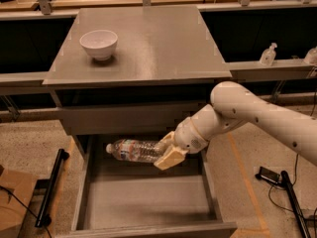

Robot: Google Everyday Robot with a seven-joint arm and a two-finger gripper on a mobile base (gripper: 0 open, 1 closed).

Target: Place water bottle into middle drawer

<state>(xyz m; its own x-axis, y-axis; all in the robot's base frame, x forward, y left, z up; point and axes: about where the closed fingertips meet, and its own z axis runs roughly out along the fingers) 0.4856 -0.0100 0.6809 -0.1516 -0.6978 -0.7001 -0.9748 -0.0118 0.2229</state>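
Note:
The water bottle point(132, 150) is clear crinkled plastic with a white cap pointing left. It lies level in the air over the back part of the open middle drawer point(148, 202), a deep grey tray pulled out from the cabinet. My gripper point(166, 151) is shut on the bottle's base end, its cream fingers point(171, 157) wrapped around it. The white arm point(257, 118) reaches in from the right.
A white bowl point(99, 43) stands on the grey cabinet top point(148, 43) at the back left. A plain drawer front point(129, 118) sits above the open drawer. A pump-top dispenser bottle point(268, 54) stands on the right ledge. A black bar point(52, 187) and cables lie on the floor.

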